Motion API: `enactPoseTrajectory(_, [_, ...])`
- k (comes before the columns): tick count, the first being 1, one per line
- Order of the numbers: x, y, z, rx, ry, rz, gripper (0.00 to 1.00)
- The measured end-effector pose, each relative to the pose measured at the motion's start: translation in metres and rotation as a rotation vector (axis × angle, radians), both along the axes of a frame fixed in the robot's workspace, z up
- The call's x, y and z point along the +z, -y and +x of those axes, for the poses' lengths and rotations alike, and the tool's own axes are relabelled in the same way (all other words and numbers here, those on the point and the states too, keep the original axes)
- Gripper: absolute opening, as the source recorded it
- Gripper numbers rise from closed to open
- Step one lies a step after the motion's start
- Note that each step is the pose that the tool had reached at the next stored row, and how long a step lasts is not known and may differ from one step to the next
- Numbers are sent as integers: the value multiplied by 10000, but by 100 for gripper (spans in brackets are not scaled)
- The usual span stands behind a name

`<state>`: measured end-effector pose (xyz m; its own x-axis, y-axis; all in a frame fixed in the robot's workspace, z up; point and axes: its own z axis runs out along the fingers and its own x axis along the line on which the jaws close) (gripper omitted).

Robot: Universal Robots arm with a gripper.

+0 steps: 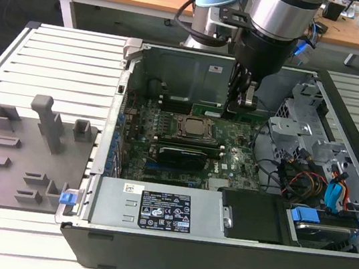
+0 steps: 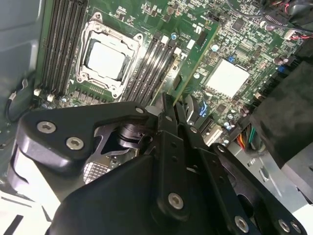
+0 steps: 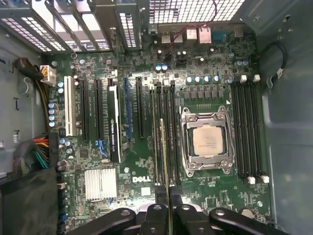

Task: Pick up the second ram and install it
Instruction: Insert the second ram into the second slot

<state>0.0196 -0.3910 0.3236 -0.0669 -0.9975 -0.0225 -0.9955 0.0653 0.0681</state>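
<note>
- The computer case (image 1: 215, 255) lies open on the slatted tabletop (image 1: 56, 55). A grey foam tray (image 1: 21, 151) sits beside it on the exterior view's left.
- Your arm (image 1: 278, 14) reaches down into the case from the far side, with the jaws over the far part of the motherboard (image 3: 210, 196).
- The wide black card (image 3: 115, 122) sits in its own slot, well apart from where you are working.
- The processor socket (image 3: 206, 139) has a bank of long black memory slots (image 3: 157, 112) on each side. You are over the bank between the socket and the card.
- The jaws are clamped on the memory stick (image 3: 165, 147), gripping it near its middle. In the first wrist view it shows edge-on as a thin line running lengthwise along that bank.
- In the second wrist view the same green stick (image 2: 195, 63) slants up and to the right from the fingertips, with the slots between it and the socket.
- Progress: the pick-up is done, and the stick is in hand and lined up with the slots.
- The install looks unfinished. I judge the stick is still held well above the slots.
- I can't make out which exact slot in the bank it is over, or whether another stick is in place.
</note>
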Motion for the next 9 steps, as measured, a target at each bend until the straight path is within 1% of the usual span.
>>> enactPoseTrajectory(7, [-124,0,0,0,0,5,14])
enactPoseTrajectory(9, [-149,0,0,0,0,5,14])
